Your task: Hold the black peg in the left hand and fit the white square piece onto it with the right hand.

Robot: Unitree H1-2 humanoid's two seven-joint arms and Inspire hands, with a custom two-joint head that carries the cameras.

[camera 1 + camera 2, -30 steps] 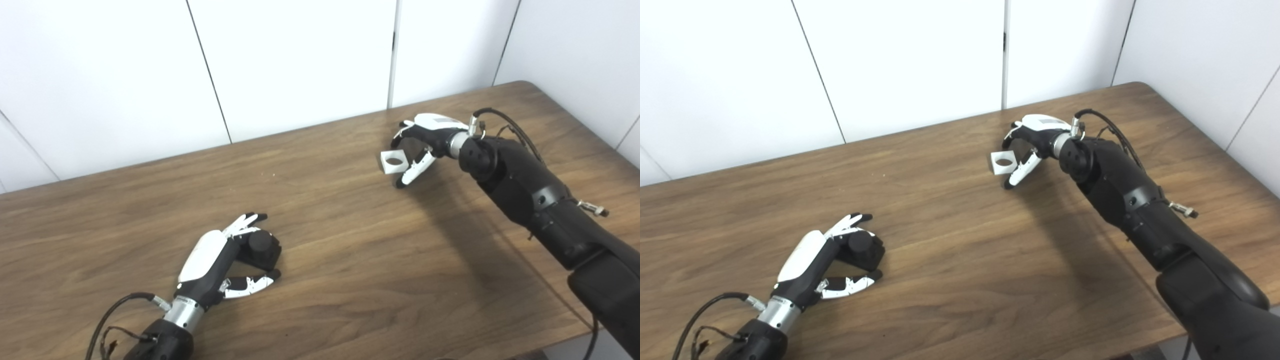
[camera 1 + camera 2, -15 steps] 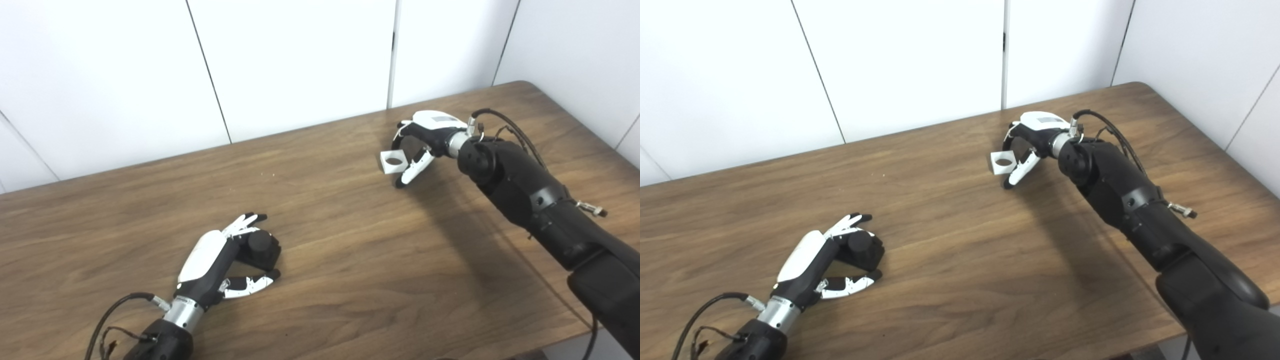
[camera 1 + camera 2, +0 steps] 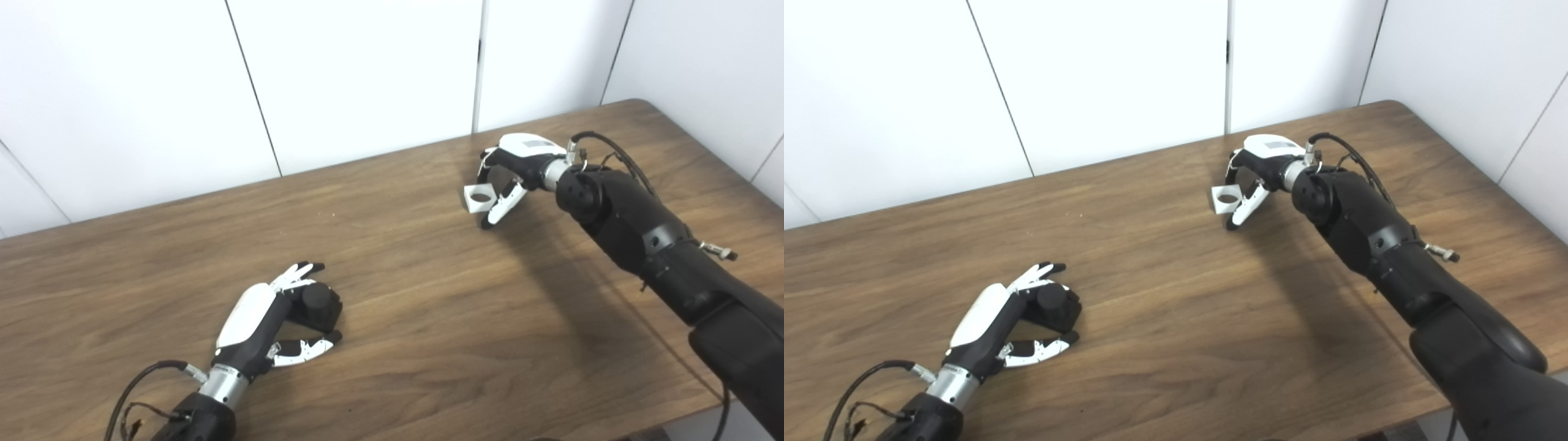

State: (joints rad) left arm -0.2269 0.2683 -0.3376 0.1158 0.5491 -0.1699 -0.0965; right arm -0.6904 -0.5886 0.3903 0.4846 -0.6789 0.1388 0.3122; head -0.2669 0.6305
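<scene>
The black peg (image 3: 316,302), a short cylinder on a dark base, stands on the table at the lower left. My left hand (image 3: 252,318) rests on the table cupped around it. Its fingers (image 3: 298,274) lie along the peg's far side, while the thumb (image 3: 304,349) stretches out on the near side with a small gap. The white square piece (image 3: 479,197), with a round hole, is at the far right. My right hand (image 3: 517,160) arches over it, fingers down on its upper edge and thumb (image 3: 501,205) against its right side.
The wooden table (image 3: 429,318) ends at a front edge at the lower right and a rounded far right corner (image 3: 643,104). White wall panels stand close behind it. Loose cables hang at both wrists.
The whole picture has shifted slightly left. My right hand's thumb has drawn in against the white piece. The left hand and the peg have stayed put.
</scene>
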